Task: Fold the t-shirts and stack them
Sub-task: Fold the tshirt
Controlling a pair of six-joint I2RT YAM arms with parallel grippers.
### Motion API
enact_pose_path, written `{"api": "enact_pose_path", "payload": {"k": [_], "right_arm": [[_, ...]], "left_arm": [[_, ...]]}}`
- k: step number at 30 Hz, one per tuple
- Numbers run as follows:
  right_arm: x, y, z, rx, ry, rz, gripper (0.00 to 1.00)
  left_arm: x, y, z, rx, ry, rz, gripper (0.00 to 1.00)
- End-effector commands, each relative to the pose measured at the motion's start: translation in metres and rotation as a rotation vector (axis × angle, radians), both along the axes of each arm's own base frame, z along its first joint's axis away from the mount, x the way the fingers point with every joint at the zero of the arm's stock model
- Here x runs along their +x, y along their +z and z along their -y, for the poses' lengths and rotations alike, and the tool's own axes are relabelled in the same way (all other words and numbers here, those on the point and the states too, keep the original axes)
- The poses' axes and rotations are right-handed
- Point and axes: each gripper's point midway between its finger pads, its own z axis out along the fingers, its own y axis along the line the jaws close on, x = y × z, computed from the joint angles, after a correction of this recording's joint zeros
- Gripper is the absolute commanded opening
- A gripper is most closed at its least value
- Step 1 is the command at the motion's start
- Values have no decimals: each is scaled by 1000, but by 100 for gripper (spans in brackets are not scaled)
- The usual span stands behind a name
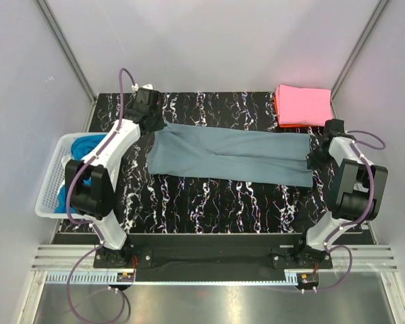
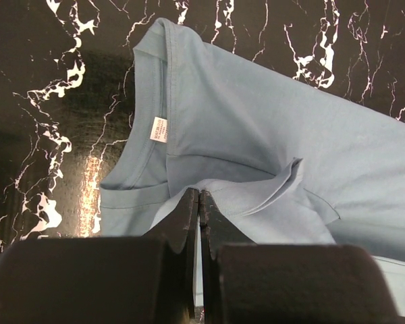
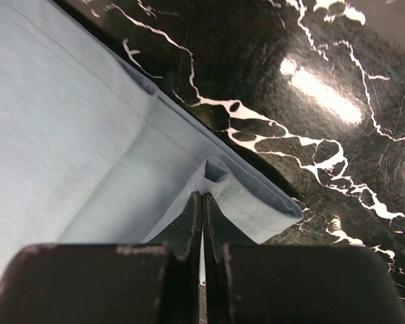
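Left gripper (image 2: 199, 197) was clamped on the grey-blue t-shirt (image 1: 229, 155) near its collar, right gripper (image 3: 202, 200) clamped on its hem, cloth stretched between them over the marbled worktop (image 1: 209, 197).

- A robotics lab test cell, not a home or shop: plain pale wall panels (image 1: 209, 40) close in the scene across the top of the frame and down both sides.
- Bare aluminium struts (image 1: 66, 50) run diagonally in the upper left and upper right corners, framing the booth.
- Two white-and-black robot arms, the left arm (image 1: 115, 152) and right arm (image 1: 347, 179), are bolted to a black base plate (image 1: 209, 251) along the bottom edge of the counter (image 1: 209, 199) (black, veined with white like marble).
- Purple cables (image 1: 69, 287) loop from the arm bases at lower left and lower right, by a slotted cable duct (image 1: 209, 278).
- Household things lie among the hardware: a grey-blue t-shirt (image 1: 229, 155) spread at centre, a folded pink t-shirt (image 1: 304, 104) at upper right, a white mesh basket (image 1: 47, 196) at the left edge.
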Motion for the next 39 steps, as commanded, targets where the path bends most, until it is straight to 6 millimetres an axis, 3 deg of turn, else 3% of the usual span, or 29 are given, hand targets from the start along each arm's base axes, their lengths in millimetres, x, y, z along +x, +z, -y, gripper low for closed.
{"api": "enact_pose_path", "payload": {"k": [1,7,17,21,30,35,39], "right_arm": [[18,16,13,-53,-6,46,0],[30,11,10,-19,-11,61,0],[44,3,9,2,-5,59,0],[42,2,11,-9,-9,45,0],[51,4,8,-5,-5,58,0],[58,12,10,-16,20,70,18],[49,22,11,-26,29,42,32]], "left_arm": [[23,30,-5,-9,30,106,0],[30,21,-6,12,34,87,0],[39,-12,-12,72,60,4,0],[39,-18,-23,131,83,-16,0],[43,-25,-18,118,67,-23,0],[52,-21,-7,83,24,-1,0],[60,-19,-1,61,15,4,0]]}}
